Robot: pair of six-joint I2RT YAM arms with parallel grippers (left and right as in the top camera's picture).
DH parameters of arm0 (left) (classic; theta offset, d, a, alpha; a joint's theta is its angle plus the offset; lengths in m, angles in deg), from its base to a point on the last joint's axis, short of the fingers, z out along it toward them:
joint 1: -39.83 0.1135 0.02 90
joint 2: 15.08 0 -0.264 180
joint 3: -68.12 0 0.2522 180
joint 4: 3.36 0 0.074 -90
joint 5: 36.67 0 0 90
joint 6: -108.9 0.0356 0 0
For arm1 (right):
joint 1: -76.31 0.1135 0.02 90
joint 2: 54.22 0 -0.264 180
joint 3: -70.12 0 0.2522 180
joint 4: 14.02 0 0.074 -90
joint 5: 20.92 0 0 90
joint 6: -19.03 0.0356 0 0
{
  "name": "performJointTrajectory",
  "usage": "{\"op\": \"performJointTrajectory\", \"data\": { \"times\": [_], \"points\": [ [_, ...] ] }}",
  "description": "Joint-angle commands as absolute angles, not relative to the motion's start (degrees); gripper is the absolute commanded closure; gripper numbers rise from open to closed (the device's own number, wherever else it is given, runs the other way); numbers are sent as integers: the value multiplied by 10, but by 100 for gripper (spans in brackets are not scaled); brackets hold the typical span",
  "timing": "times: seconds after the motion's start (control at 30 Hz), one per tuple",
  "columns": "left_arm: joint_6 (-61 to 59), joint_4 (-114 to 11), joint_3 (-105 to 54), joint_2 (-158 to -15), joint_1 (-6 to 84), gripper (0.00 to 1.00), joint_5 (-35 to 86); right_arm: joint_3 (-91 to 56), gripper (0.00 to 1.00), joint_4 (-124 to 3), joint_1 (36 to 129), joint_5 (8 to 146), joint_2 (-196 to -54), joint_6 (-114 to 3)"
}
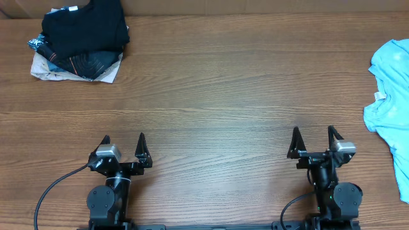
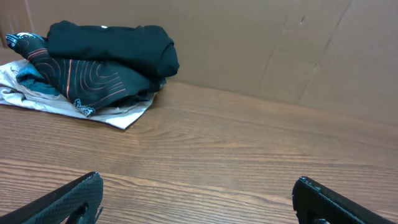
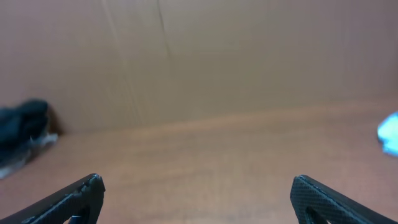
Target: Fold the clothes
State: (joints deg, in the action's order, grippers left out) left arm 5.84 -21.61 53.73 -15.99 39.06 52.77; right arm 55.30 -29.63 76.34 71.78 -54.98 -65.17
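Observation:
The clothes, a light sky-blue T-shirt point(image 1: 392, 105), lie crumpled at the table's right edge, partly cut off by the overhead view; a blurred blue patch of the T-shirt point(image 3: 390, 132) shows at the far right of the right wrist view. My left gripper point(image 1: 123, 138) rests near the front edge at the left, open, nothing between its fingers point(image 2: 74, 198). My right gripper point(image 1: 314, 133) sits at the front right, also open and empty, a short way left of the shirt.
A pile of black and dark folded garments point(image 1: 82, 37) on a light cloth lies at the back left corner, and the same pile point(image 2: 93, 65) shows in the left wrist view. A cardboard wall point(image 2: 280, 43) stands behind the wooden table point(image 1: 211, 96).

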Motion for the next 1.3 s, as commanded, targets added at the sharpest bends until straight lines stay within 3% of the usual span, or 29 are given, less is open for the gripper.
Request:
{"op": "performJointTrajectory", "data": {
  "times": [0.0,0.13,0.33,0.63,0.9,1.13,1.27],
  "points": [
    [74,-215,541,-153,391,0,539,559,0,-242,763,796,-544,-607],
    [74,-215,541,-153,391,0,539,559,0,-200,763,924,-544,-527],
    [74,-215,541,-153,391,0,539,559,0,-175,763,938,-544,-527],
    [74,-215,541,-153,391,0,539,545,0,30,762,940,-544,-533],
    [74,-215,541,-153,391,0,539,408,0,-85,762,907,-656,-678],
    [73,-215,541,-153,391,0,539,218,0,-218,756,772,-903,-700],
    [74,-215,541,-153,391,0,539,85,0,-316,712,768,-1058,-715]
  ]
}}
